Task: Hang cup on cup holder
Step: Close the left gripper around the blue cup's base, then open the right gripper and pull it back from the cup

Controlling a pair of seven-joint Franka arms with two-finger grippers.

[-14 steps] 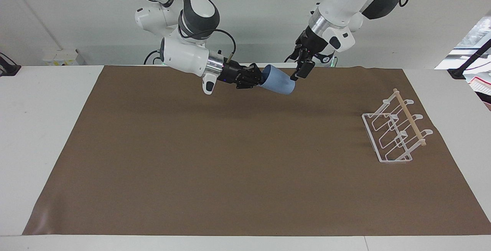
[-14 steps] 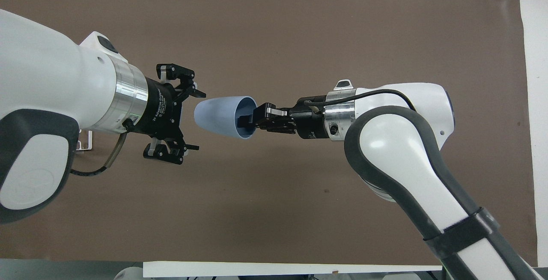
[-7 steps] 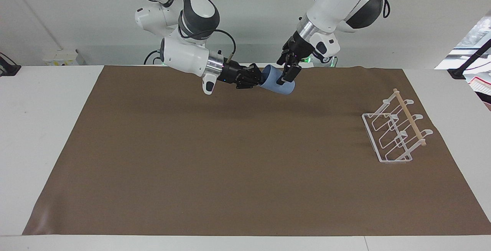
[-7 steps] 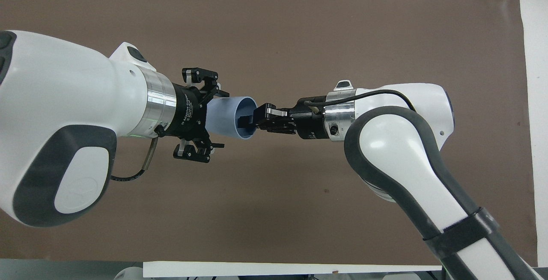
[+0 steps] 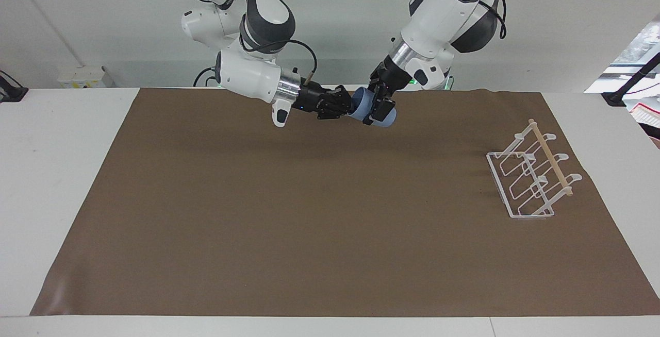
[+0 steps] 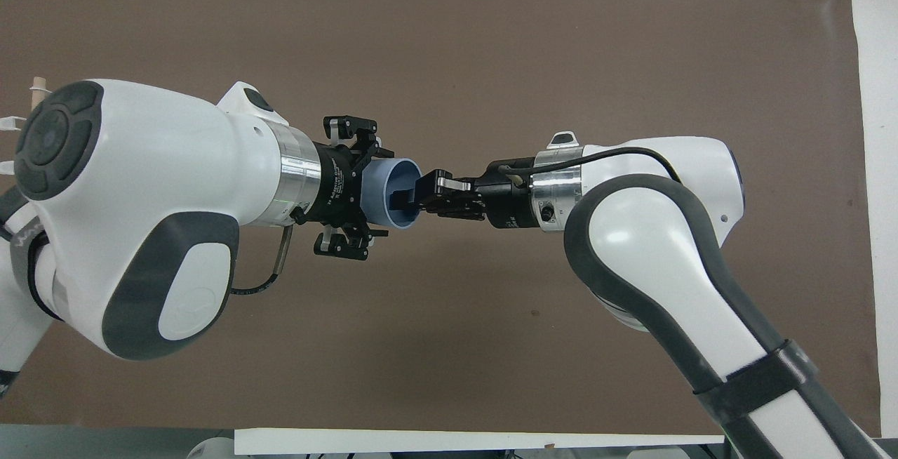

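So the cup (image 5: 367, 109) hangs mid-handover near the frame's top centre: the right gripper (image 6: 414, 198) pinches its rim, while the left gripper (image 6: 359, 189) spreads wide around its base. Hanging remains; the cup holder (image 5: 531, 177), middle right, holds nothing.

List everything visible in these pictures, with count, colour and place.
Light-blue plastic tumbler: one, held in the air on its side between the two hands, over the middle of the brown mat.
White wire cup rack with wooden rod: one, white and pale wood, on the mat toward the left arm's end of the table.
Brown mat: one, covering most of the table.
White table: one, under the mat.
Right hand: black, shut on the tumbler's rim.
Left hand: black, open, fingers on either side of the tumbler's base.
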